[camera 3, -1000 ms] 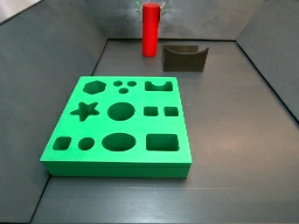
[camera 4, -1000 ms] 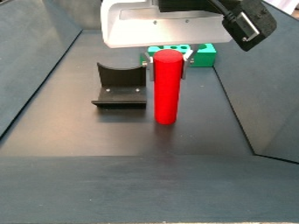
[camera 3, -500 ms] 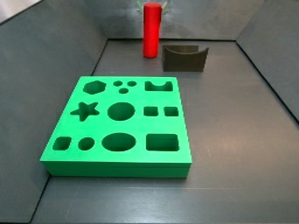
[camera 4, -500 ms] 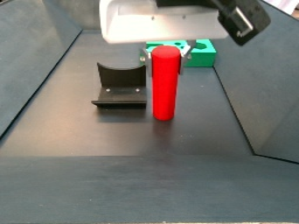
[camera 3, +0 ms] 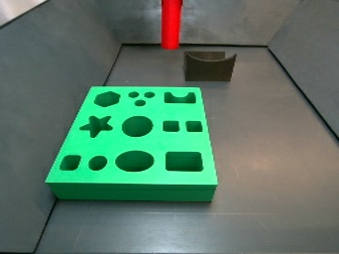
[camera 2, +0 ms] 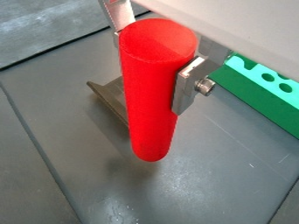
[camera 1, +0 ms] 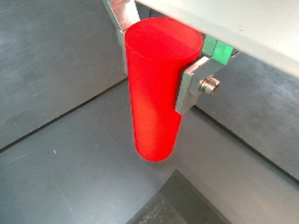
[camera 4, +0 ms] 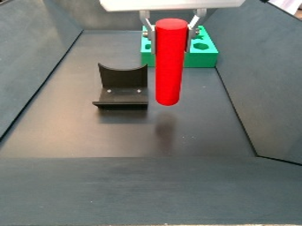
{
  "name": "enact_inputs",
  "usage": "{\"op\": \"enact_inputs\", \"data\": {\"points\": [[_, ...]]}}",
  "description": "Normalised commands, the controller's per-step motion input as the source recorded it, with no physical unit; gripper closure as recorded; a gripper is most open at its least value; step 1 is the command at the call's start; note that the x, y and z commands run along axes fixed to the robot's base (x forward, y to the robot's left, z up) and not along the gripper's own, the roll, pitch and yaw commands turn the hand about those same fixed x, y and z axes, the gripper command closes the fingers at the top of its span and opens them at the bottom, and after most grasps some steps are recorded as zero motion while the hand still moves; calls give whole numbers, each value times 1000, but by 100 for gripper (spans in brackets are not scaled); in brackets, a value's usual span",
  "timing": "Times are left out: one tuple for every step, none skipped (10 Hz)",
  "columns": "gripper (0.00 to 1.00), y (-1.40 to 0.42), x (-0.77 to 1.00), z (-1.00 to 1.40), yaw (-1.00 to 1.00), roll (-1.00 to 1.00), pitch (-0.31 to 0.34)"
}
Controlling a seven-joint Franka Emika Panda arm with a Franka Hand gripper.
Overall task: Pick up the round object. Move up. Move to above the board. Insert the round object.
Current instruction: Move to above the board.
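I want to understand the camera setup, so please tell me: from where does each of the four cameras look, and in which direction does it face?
Wrist view: on the arm, looking down along the bright-red cylinder peg to the floor; gripper fingers clamp its top.
Wrist view: the same, plus the bright-green board with cut-out holes and dark olive-brown notched block.
Side view: high at the board's near end, facing the back wall; peg hangs there, gripper out of frame.
Side view: opposite end, facing peg and fingers.
All share the lifted peg.
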Motion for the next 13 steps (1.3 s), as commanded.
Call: {"op": "enact_inputs", "data": {"points": [[100, 213, -218, 1000, 282, -68, -141], [100, 168, -209, 1000, 208, -67, -122], [100, 148, -192, 1000, 150, -59, -90], [100, 138, -173, 1000, 100, -61, -42], [100, 124, -154, 1000, 67, -59, -5], [100, 113, -128, 1000, 32, -45, 26], [100, 104, -109, 960, 20, -40, 40], [100, 74, -62, 784, 2, -32, 58], [100, 51, -17, 553, -8, -25, 83], [100, 38, 1, 383, -12, -19, 95], [100, 30, 8, 216, -13, -13, 99], [100, -1000, 20, 69, -712, 200, 375], [100, -1000, 20, 68, -698, 203, 364]]}}
